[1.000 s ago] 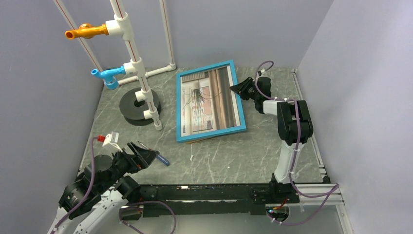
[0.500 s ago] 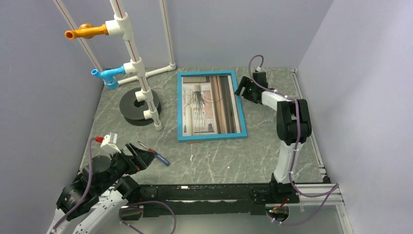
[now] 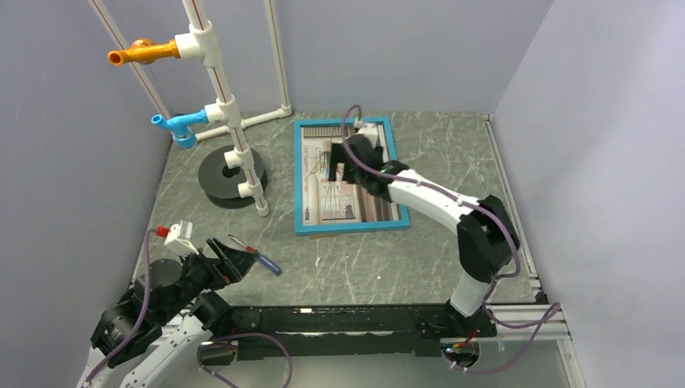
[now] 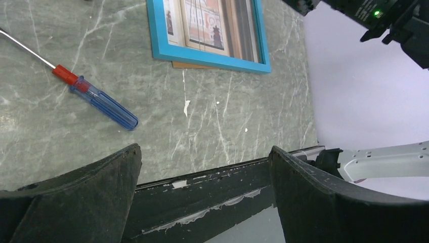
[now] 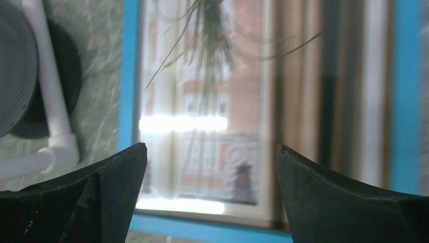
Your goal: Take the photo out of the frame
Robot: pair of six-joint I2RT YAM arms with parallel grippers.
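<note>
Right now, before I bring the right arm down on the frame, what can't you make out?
Top external: the right arm covers the photo's upper middle; whether the right gripper touches it cannot be told.
Right wrist: blurred, and the frame's far edge is cut off at the top.
Left wrist: the frame hides all but a strip of the brown board beneath it.

Colours you had in view:
- The frame (image 3: 300,182) showed a bright turquoise-blue border.
- The photo (image 5: 227,131) carried a wispy dark plant over cream, salmon-beige and dark brown bands.
- A plain brown board (image 4: 189,65) peeked out at the frame's 6 o'clock edge.
- The table (image 3: 363,259) was grey-green marble, white-veined.
- At 8 o'clock, the screwdriver (image 4: 103,105) had a clear blue handle and a red collar.
- At 10 o'clock, the white pipe stand (image 3: 224,109) bore an orange fitting (image 3: 144,53) and a blue fitting (image 3: 179,125), over a black disc (image 3: 216,174).
</note>
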